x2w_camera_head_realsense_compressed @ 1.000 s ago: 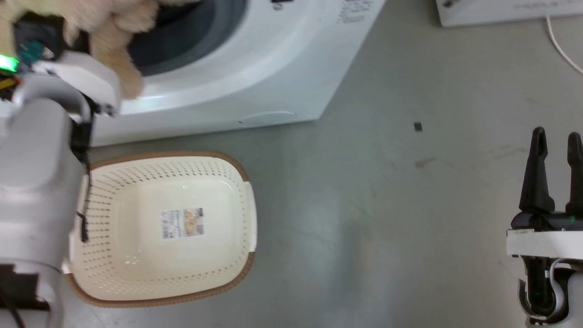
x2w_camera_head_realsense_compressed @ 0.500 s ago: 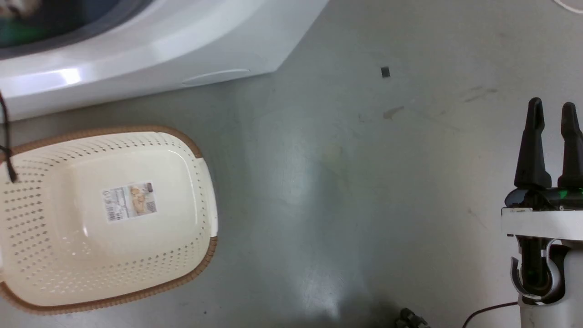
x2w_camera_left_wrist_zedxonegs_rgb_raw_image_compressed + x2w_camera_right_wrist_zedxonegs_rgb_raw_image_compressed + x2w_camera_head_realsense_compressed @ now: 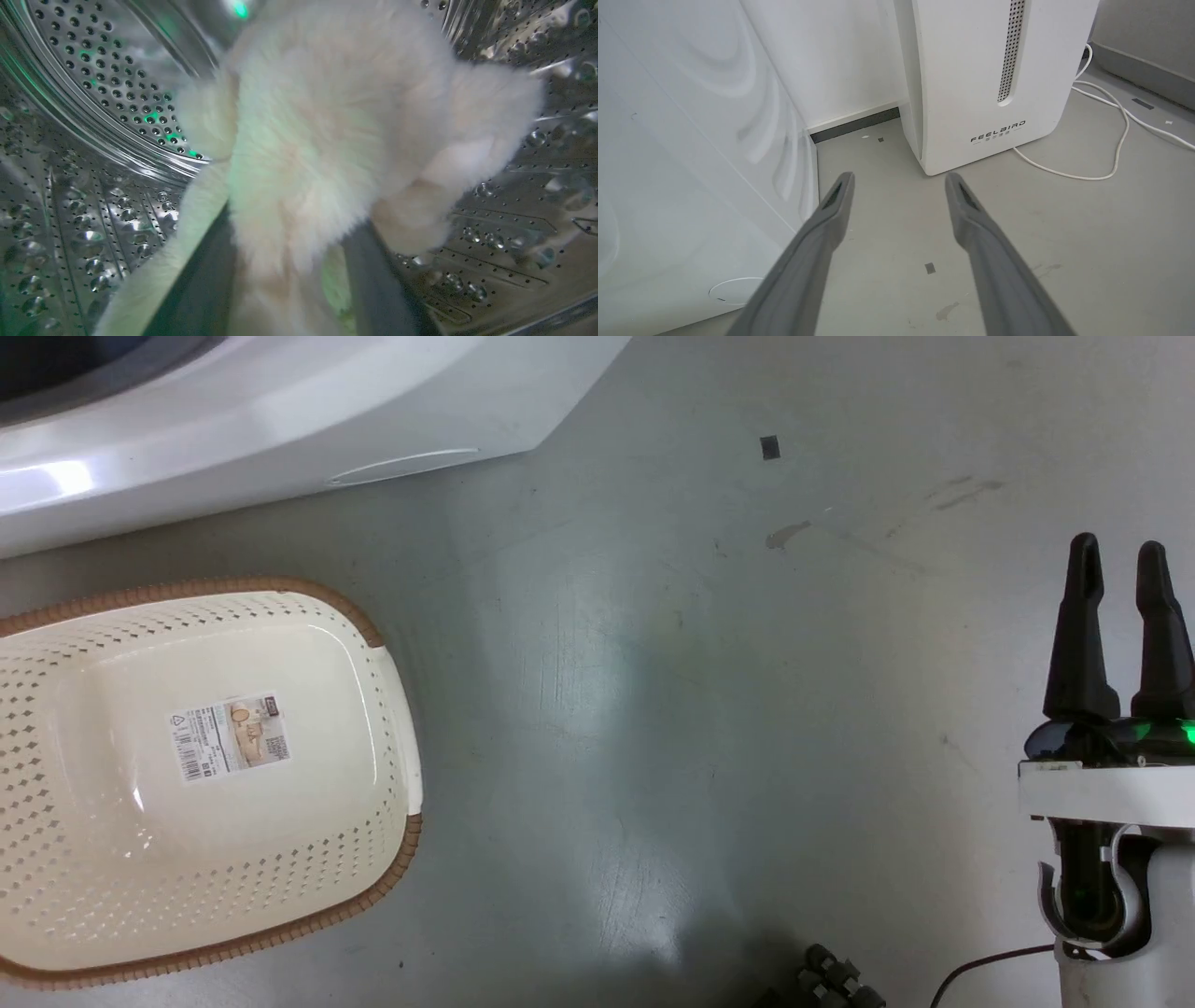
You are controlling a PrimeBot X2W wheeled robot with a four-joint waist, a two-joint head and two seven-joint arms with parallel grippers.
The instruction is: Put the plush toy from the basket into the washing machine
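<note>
The fluffy cream plush toy (image 3: 327, 130) hangs inside the washing machine's shiny perforated drum (image 3: 93, 93). My left gripper (image 3: 289, 261) is opening around the toy's lower part, with its dark fingers (image 3: 201, 284) on either side and their tips buried in the fur. In the head view, the cream basket (image 3: 56, 859) with its brown rim stands on the floor at the left, holding just its paper label (image 3: 227, 737). The washing machine's white front (image 3: 280, 420) runs along the top left. At the lower right, my right gripper (image 3: 1117, 553) (image 3: 899, 179) is open and holds nothing.
The white FEELBIRD appliance (image 3: 985, 74) stands beyond the right gripper, with a white cable (image 3: 1111, 154) looping over the grey floor (image 3: 653, 709). The washing machine's side panel (image 3: 691, 163) lies to that gripper's left. A dark cable (image 3: 990, 961) trails near the head view's bottom edge.
The head camera has swung, shifting basket and machine left and up. The left arm and the toy, earlier at the door opening, have left the head view. The right gripper stays open.
</note>
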